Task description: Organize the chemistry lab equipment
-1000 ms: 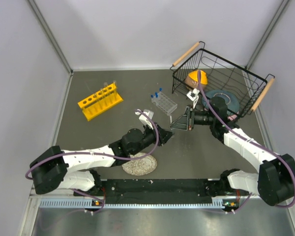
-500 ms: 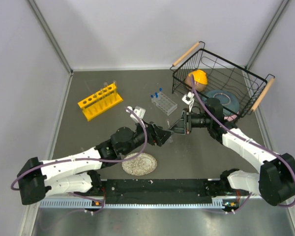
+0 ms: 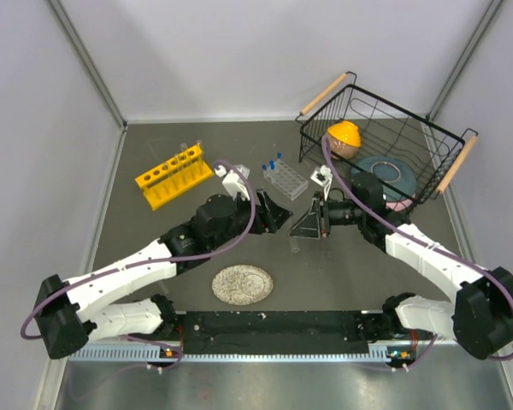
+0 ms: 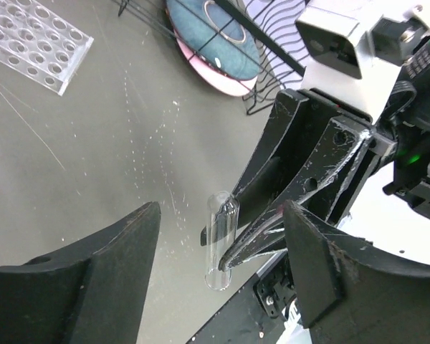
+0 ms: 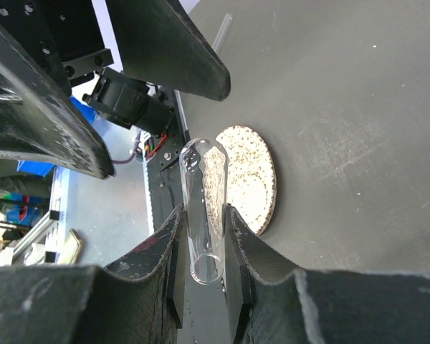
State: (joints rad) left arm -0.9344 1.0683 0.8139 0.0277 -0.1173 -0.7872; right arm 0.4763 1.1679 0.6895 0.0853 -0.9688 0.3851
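Observation:
My right gripper (image 3: 310, 224) is shut on a long clear test tube (image 5: 203, 215) and holds it above the table; the tube stands roughly upright. My left gripper (image 3: 275, 213) is open. In the left wrist view its wide-apart fingers (image 4: 115, 251) flank the tube (image 4: 221, 240) without touching it. The yellow six-hole rack (image 3: 174, 175) stands at the far left with test tubes (image 3: 188, 152) in it. The small clear plastic rack (image 3: 285, 179) holds blue-capped vials (image 3: 275, 161) and also shows in the left wrist view (image 4: 36, 43).
A black wire basket (image 3: 385, 145) at the far right holds an orange bowl (image 3: 343, 137) and a blue plate (image 3: 385, 171). A round speckled disc (image 3: 242, 284) lies near the front edge, below the grippers, and shows in the right wrist view (image 5: 247, 175).
My left arm has swung away from the front edge, carrying its open gripper up toward the clear rack. My right gripper has shifted slightly left with the tube still in it.

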